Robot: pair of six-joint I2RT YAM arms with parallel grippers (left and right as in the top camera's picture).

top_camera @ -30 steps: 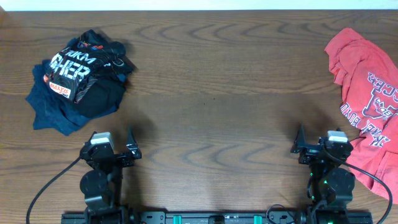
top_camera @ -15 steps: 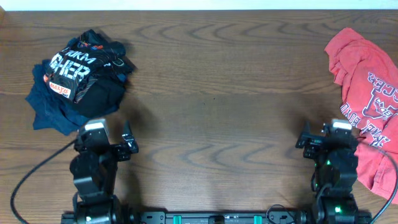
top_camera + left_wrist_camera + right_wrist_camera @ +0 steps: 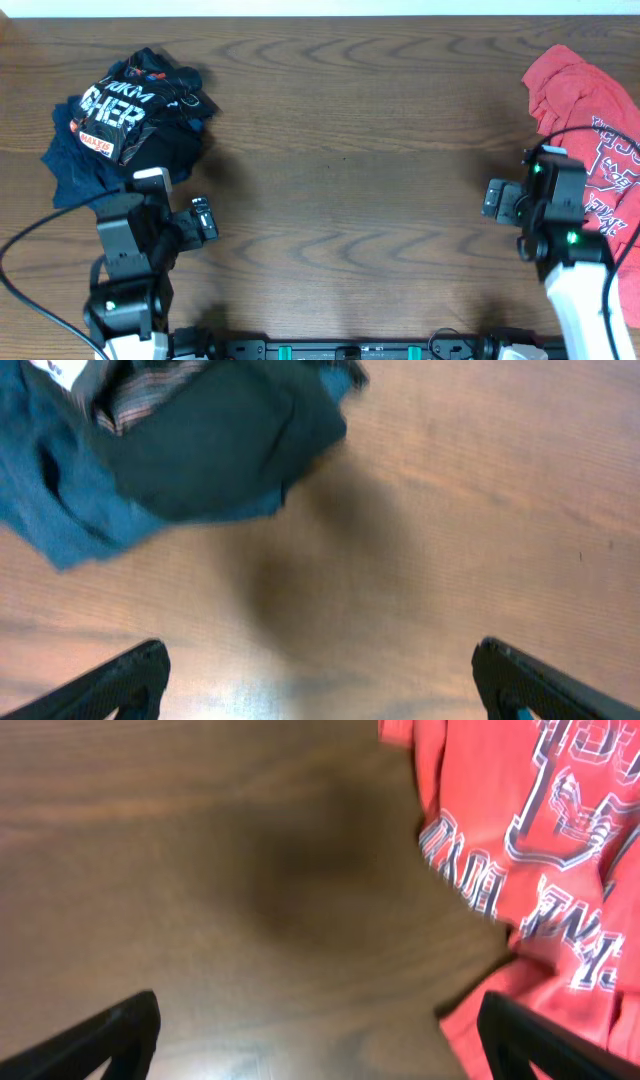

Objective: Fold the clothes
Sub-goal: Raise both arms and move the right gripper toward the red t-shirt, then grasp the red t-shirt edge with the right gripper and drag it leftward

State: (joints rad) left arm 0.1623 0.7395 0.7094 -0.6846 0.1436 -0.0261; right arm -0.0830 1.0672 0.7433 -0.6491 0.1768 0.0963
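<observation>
- Lying crumpled at the far right of the table (image 3: 340, 120), the shirt (image 3: 580, 110) is seen print side up, and part of it is cut off by the right edge of the overhead view.
- The right gripper (image 3: 325, 1040) is held above bare wood just left of the shirt. Its 2 fingers (image 3: 110, 1035) are spread wide apart, with nothing between them.
- In the right wrist view, red cloth with dark-and-white lettering fills the upper right, and the shirt's lower edge is seen close to the right-hand finger.
- The left gripper (image 3: 320, 680) is held over bare wood on the left side of the table. Its 2 fingers are likewise spread wide, and nothing is gripped.
- A black garment (image 3: 135, 115) with white lettering is heaped on a navy garment (image 3: 70, 170) at the far left, just beyond the left gripper and well apart from the shirt.
</observation>
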